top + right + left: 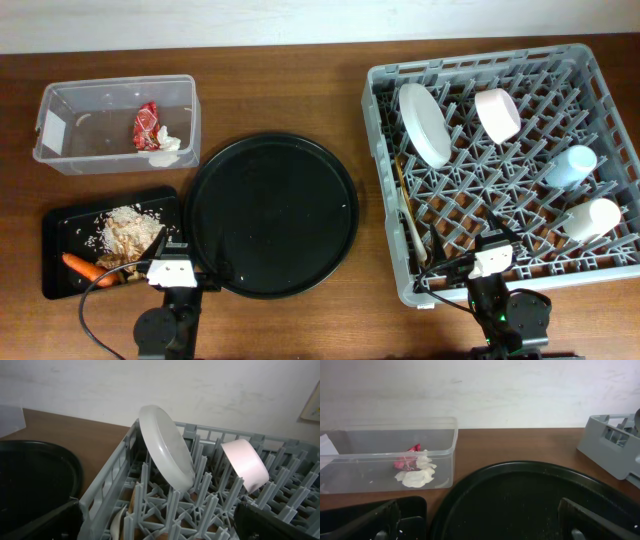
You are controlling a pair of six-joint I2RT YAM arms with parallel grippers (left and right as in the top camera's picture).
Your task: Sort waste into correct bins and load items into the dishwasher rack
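Breakage looks the likeliest trouble, since the grey-white round plate (424,122) leans tilted among the pegs of the large square grey plastic rack (470,60), and the right gripper (492,258), jaws wide and empty as on the left gripper (170,262), sits at its near rim and could jolt it.

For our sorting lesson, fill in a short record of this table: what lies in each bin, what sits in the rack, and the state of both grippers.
clear tub: red wrapper, white tissue
flat black tray: rice scraps, carrot
dishwasher rack: plate, pink bowl, blue cup, white cup
round black tray: between bins and rack
left gripper: open, holding nothing
right gripper: open, holding nothing
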